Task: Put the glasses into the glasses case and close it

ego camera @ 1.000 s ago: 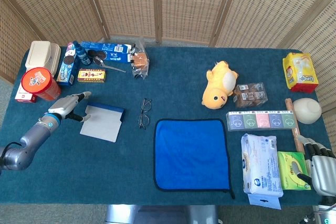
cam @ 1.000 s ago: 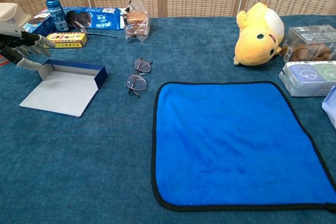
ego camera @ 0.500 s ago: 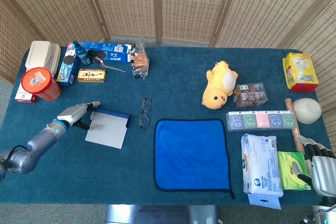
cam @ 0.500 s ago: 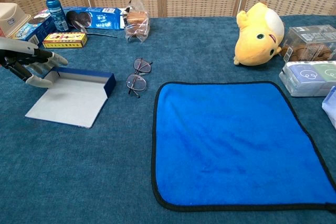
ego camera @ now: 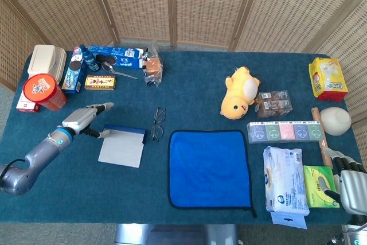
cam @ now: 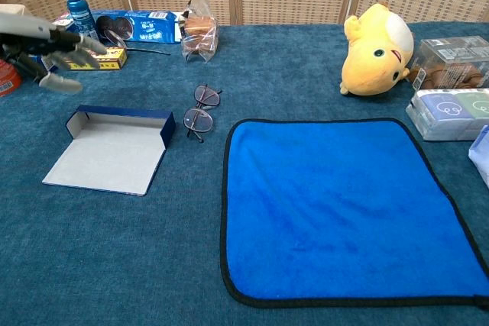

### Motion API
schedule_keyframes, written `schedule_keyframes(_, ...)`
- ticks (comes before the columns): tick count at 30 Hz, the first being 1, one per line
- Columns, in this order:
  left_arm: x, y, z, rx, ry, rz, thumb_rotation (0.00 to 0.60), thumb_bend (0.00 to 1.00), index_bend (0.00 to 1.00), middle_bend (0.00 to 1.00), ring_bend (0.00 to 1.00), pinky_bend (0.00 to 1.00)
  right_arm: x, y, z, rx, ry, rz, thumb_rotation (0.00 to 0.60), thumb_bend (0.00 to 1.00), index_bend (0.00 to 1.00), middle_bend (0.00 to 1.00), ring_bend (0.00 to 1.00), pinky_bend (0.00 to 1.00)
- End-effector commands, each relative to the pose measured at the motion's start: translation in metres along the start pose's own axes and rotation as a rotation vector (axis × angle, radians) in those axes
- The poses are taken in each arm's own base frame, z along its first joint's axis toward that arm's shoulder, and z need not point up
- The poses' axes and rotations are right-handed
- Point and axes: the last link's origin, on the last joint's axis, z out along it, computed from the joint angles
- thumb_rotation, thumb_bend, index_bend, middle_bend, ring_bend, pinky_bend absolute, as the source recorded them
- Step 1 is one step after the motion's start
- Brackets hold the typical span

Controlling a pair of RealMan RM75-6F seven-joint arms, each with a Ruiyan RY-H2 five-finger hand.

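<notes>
My right hand (ego camera: 351, 183) sits at the head view's lower right corner, partly cut off by the edge, and the chest view misses it, so I cannot tell its grip. In the chest view my left hand (cam: 47, 45) is blurred and its arm runs off the left edge. The glasses (ego camera: 157, 123) look too small for detail overhead.

Teal table (cam: 321, 59) carries glasses (cam: 200, 111), case (cam: 114, 148), cloth (cam: 344, 204), probably snacks (ego camera: 109, 61).
</notes>
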Motion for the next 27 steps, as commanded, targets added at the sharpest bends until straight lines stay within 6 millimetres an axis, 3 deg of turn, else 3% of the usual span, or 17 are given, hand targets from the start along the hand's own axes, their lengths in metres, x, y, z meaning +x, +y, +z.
schedule_keyframes(1, 0.01, 0.017, 0.011, -0.059, 0.071, 0.075, 0.452, 0.31, 0.09, 0.16, 0.09, 0.12, -0.002, 0.002, -0.001, -0.005, -0.002, 0.003, 0.6, 0.31, 0.2, 0.26, 0.27, 0.37)
schedule_keyframes(4, 0.008, 0.03, 0.022, -0.104, 0.103, 0.141, 0.465, 0.31, 0.13, 0.16, 0.09, 0.12, -0.002, 0.002, -0.002, -0.004, -0.003, 0.005, 0.6, 0.31, 0.2, 0.26, 0.27, 0.37)
schedule_keyframes(8, 0.002, 0.048, 0.039, -0.167, 0.156, 0.304, 0.579, 0.33, 0.15, 0.13, 0.06, 0.12, -0.002, 0.004, -0.003, -0.01, 0.004, 0.006, 0.6, 0.31, 0.2, 0.26, 0.27, 0.37)
schedule_keyframes(10, -0.002, 0.054, 0.044, -0.185, 0.17, 0.351, 0.599, 0.33, 0.16, 0.11, 0.04, 0.12, -0.001, 0.005, -0.004, -0.014, 0.006, 0.006, 0.6, 0.31, 0.2, 0.26, 0.27, 0.37)
schedule_keyframes(17, -0.023, 0.082, 0.07, -0.271, 0.233, 0.538, 0.6, 0.33, 0.19, 0.07, 0.0, 0.09, 0.0, 0.011, -0.009, -0.033, 0.009, 0.006, 0.6, 0.31, 0.2, 0.26, 0.28, 0.37)
schedule_keyframes(27, -0.043, 0.1, 0.082, -0.344, 0.217, 0.618, 0.6, 0.33, 0.21, 0.06, 0.0, 0.06, 0.002, 0.015, -0.013, -0.045, 0.018, 0.009, 0.6, 0.31, 0.19, 0.26, 0.28, 0.37)
